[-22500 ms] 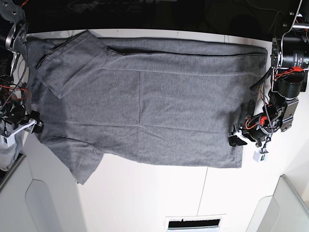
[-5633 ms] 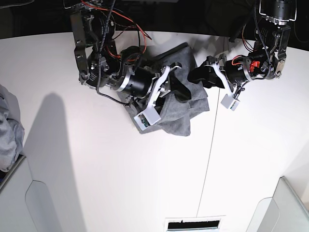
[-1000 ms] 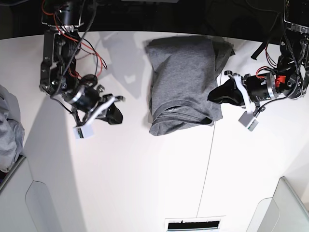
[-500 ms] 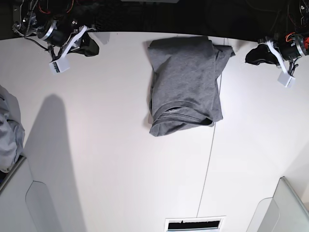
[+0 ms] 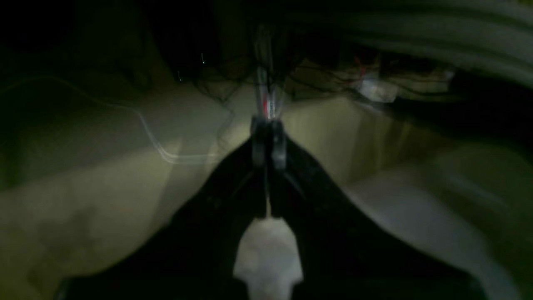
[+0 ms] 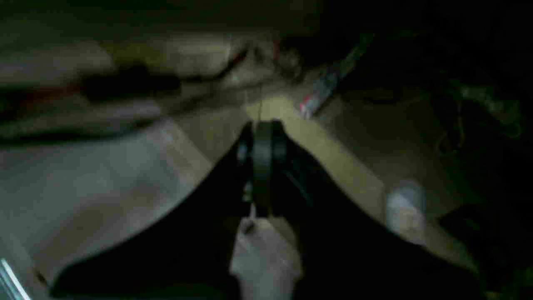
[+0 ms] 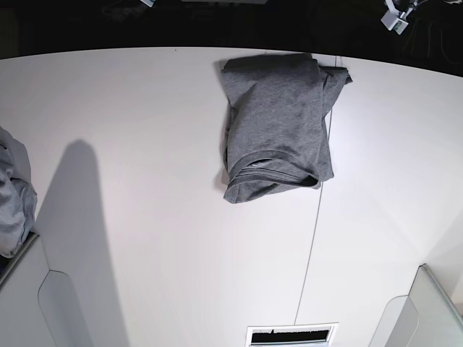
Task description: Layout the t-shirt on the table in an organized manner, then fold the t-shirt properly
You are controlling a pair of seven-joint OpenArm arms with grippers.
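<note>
Lying folded on table (image 7: 145, 217), t-shirt (image 7: 278, 126); both pincers away, shut.

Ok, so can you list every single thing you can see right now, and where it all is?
t-shirt: one, dark heather grey, folded into a compact bundle at the far middle of the table, lying over the seam.
table: one, white, fills most of the base view.
seam line: one, thin and dark, runs from under the shirt to the near edge.
grey cloth: one pile, light grey, at the left edge of the base view.
vent: one, white with a dark slot, near edge.
left pincer: one, black, shut, empty, off the table.
right pincer: one, black, shut, empty, off the table.
</note>
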